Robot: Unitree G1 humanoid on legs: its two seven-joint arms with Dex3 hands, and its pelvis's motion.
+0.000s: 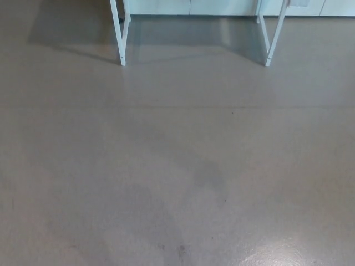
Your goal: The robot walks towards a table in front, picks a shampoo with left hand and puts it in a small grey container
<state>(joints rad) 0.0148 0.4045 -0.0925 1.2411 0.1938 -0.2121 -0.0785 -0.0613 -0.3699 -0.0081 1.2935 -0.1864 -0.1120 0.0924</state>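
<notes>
Well, we cannot see our hands at all. The left hand and the right hand are both out of the picture, so we cannot tell how open they are or what they hold. We cannot see the shampoo or the small grey container either. The top of the table is cut off by the upper edge of the picture, so we cannot tell where they are.

What we do see is mostly floor point(177, 155). It is grey-brown, smooth and a bit shiny. At the far end stands the table point(119, 41). Only its thin white legs show: one near the upper left, and the right leg point(274, 41) near the upper right, well apart from it. Between them a dark shadow point(188, 33) lies on the floor. Behind them runs a row of pale panels point(222, 6).

A thin line point(166, 106) crosses the floor from side to side. A darker smudge point(208, 174) sits near the middle, and a bright patch of light point(294, 257) shines in the lower right corner. A wide stretch of floor lies between the bottom edge and the table legs.
</notes>
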